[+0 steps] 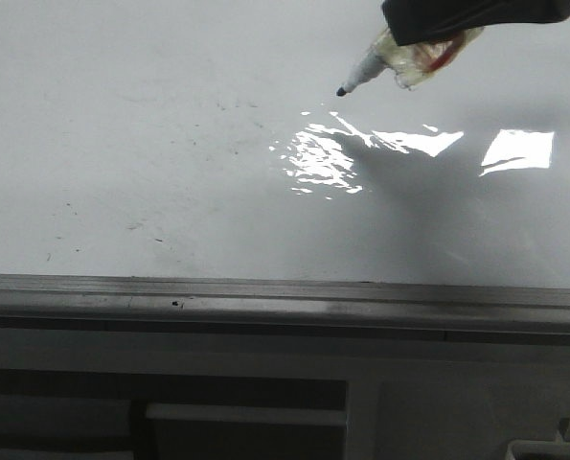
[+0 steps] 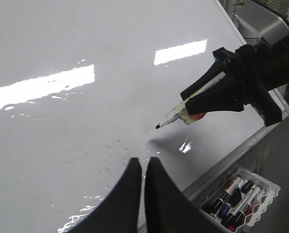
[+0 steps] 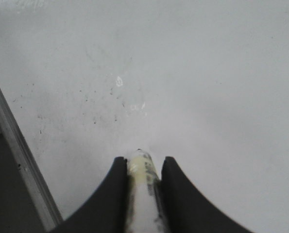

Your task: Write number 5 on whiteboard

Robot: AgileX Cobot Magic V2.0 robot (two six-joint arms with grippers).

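The whiteboard (image 1: pixel 150 134) is a glossy white sheet with faint dark scuffs and bright glare. No number 5 shows on it. My right gripper (image 1: pixel 428 43) comes in from the upper right, shut on a white marker (image 1: pixel 366 69) wrapped in yellowish tape. Its black tip (image 1: pixel 342 92) points down-left and hangs just above the board, apart from its shadow. The left wrist view shows the same marker (image 2: pixel 172 118) held by the right gripper (image 2: pixel 195 104). In the right wrist view the marker (image 3: pixel 143 194) sits between the jaws. My left gripper (image 2: pixel 144 162) is shut on nothing over the board.
A grey metal edge strip (image 1: pixel 265 297) runs along the board's near side. A white tray (image 2: pixel 241 196) holding several markers sits beyond that edge, seen in the left wrist view. Glare patches (image 1: pixel 519 149) lie under the right arm.
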